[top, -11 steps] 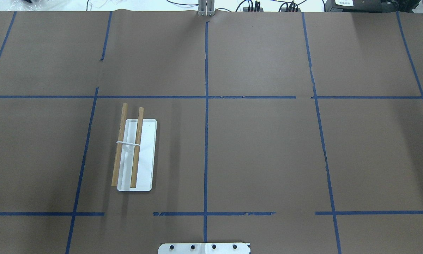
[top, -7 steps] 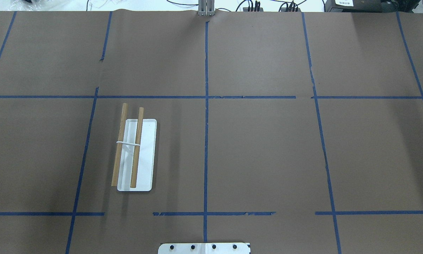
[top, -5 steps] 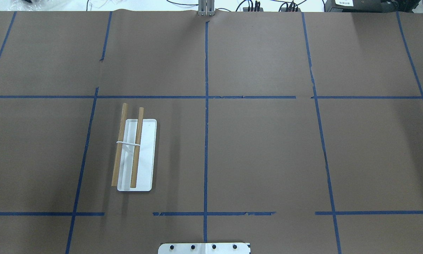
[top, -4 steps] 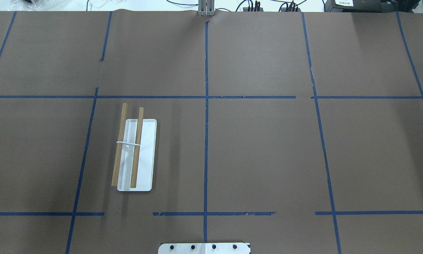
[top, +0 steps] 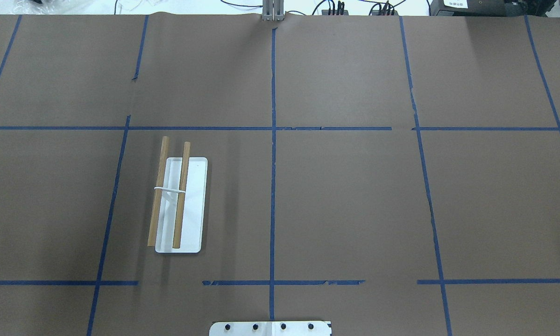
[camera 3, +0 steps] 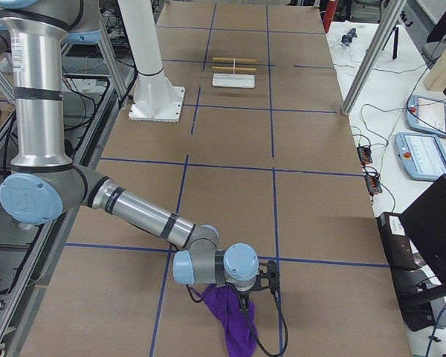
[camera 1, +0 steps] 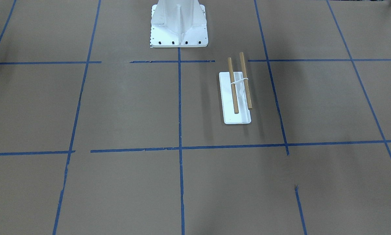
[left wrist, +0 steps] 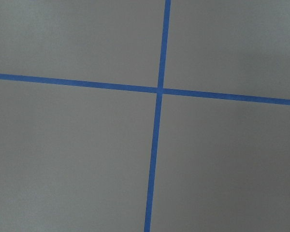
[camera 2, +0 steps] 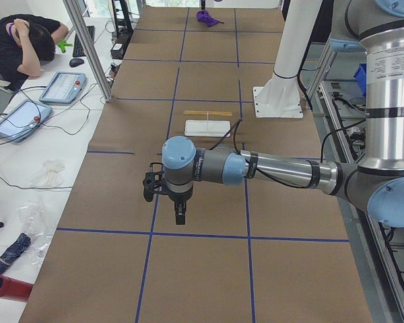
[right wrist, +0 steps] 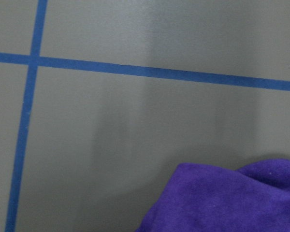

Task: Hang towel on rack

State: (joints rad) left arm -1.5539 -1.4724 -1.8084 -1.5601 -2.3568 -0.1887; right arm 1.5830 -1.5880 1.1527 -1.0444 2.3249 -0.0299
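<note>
At the front-facing camera: rack (camera 1: 237, 118) stands on the robot's left half of the table (camera 1: 117, 107), near the white pedestal (camera 1: 179, 23). Both dowels (camera 1: 234, 98) are bare. No towel or arm in shot.

Overhead: same layout, rack at left, lengthwise away from the robot. Neither arm nor towel shows.

Exterior left: left gripper (camera 2: 180, 217) hangs above the table at the near end, fingers pointing down, nothing visibly in it. Can't tell from here if the jaws are apart or together. Towel (camera 2: 207, 17) is a small purple lump at the far end, well apart from the rack.

Exterior right: right gripper (camera 3: 244, 299) sits right at the towel's top, with purple cloth trailing below it. Can't tell whether the jaws are clamped on the cloth, but it is lying on the table.

Left wrist: only a blue tape cross (left wrist: 159, 90) on brown paper.

Right wrist: towel fills the bottom-right corner, fingers out of frame.

Judgement: step in hand is the pickup at the robot's right end; hanging not started. Next move calls for a confirmed grip near an edge, a lift, then a long carry across to the rack and a drape over a dowel.
</note>
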